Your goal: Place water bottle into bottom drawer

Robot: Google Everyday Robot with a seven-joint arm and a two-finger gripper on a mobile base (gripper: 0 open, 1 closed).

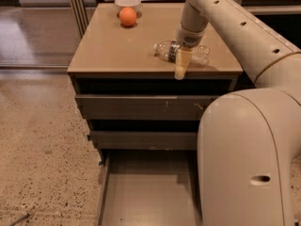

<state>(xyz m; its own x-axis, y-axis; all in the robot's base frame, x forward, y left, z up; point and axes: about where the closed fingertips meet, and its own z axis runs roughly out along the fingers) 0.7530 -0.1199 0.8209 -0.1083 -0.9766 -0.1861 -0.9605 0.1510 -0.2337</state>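
The tool [182, 66] hovers over one water bottle [162, 51]; one bottom drawer [150, 197] stands open.

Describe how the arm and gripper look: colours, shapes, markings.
The arm is smooth cream-white, made of thick rounded tubes with a row of small dark holes and one oval slot on the big near shell. No cables or lettering show. The gripper, at the water bottle on the cabinet top, is narrow and pale yellow.

Clear crinkled plastic water bottle [163, 51], smooth cream gripper [182, 62] over it
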